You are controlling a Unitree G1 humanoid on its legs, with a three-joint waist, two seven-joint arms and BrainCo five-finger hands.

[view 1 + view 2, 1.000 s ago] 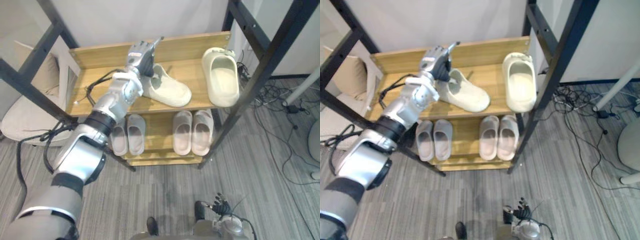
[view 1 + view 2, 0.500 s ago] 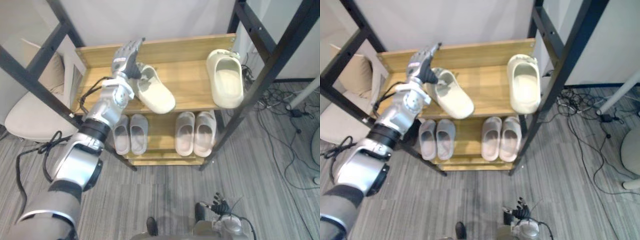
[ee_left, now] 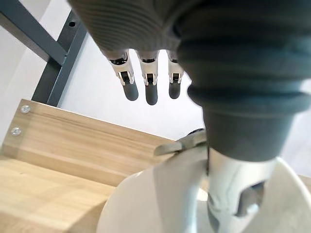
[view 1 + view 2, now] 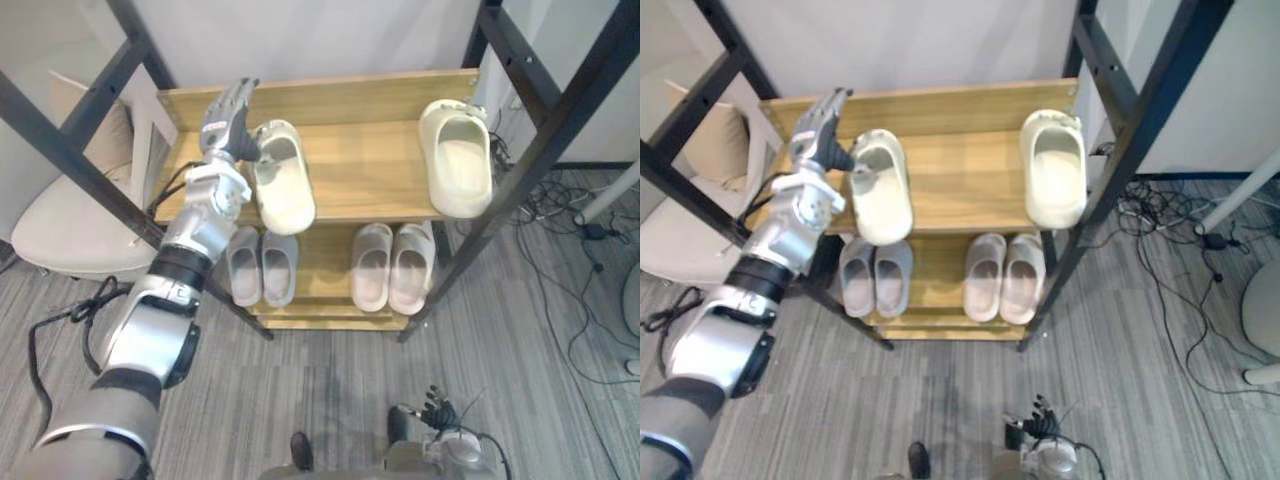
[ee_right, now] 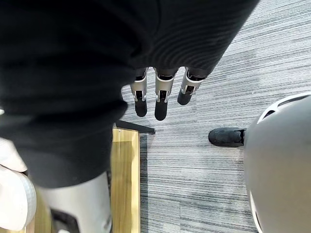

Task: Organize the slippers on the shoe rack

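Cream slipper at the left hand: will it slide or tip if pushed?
Cream slipper likely slides: flat on the wooden shelf. Looks thick moulded foam, probably light, stiff. Toe at the front edge, so it might tip off.

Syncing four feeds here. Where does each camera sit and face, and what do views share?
Left eye view: head, looking down at the wooden black-framed shoe rack; left arm and left robot hand reach in, right robot hand hangs low.
Right eye view: beside it, same downward scene.
Left wrist view: along its straight fingers, over the cream foam slipper toward the rack's back board.
Right wrist view: past its straight fingers, down at grey striped carpet.
Shared: that slipper, in both eyes and left wrist.
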